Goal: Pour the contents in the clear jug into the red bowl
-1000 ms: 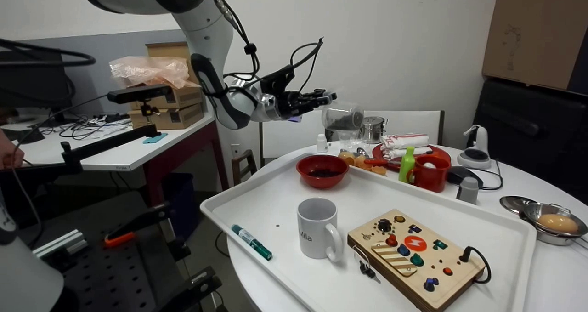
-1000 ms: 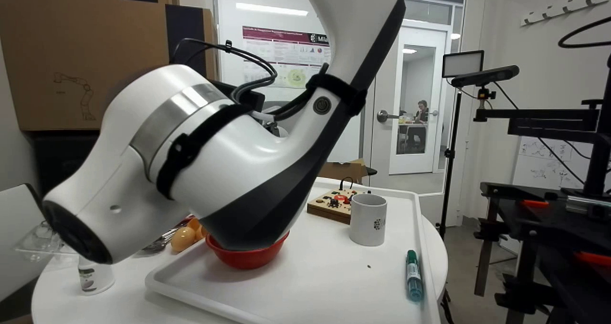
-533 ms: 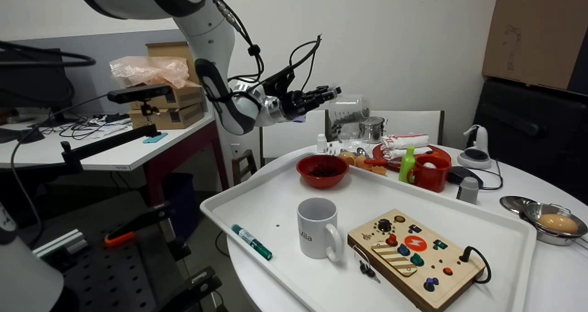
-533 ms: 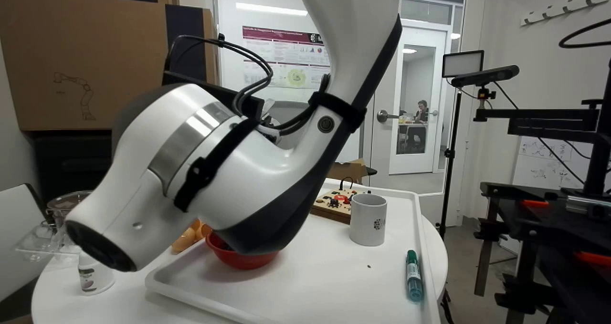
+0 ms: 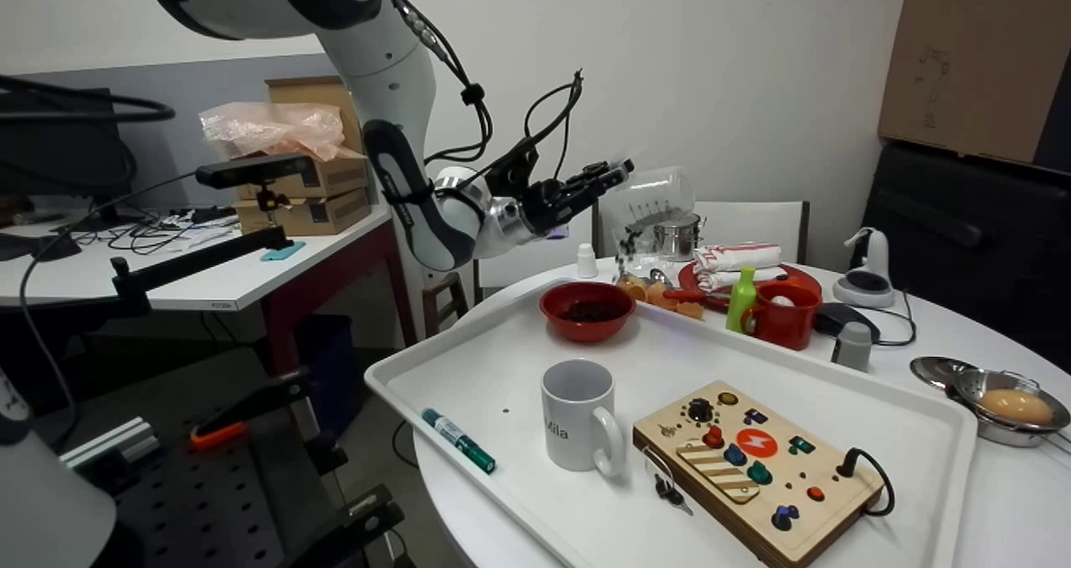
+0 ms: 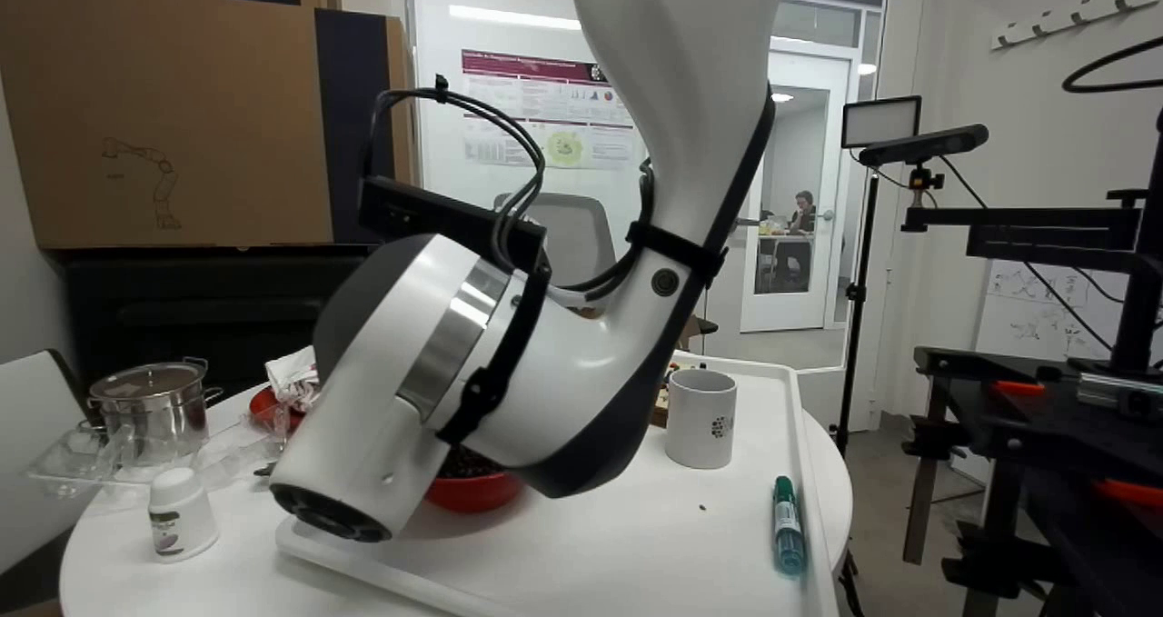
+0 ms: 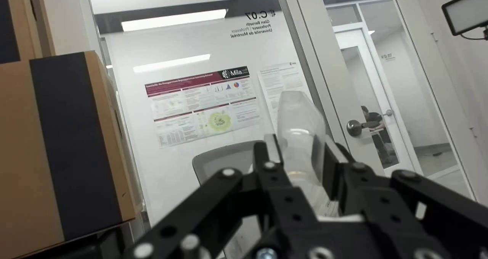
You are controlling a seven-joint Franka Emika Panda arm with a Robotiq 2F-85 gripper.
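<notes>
clear jug (image 5: 657, 200) tipped, dark bits (image 5: 627, 244) trailing from its mouth — gripper (image 7: 305, 150) pinching it, tilt steeper than a second ago

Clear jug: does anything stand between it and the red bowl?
Nothing visible blocks it: in an exterior view, dark bits hang in mid-air below the tilted clear jug. Eggshell-like pieces show near the red bowl, but low on the table. In an exterior view the arm hides the jug, so whether it lines up is unclear.
</notes>
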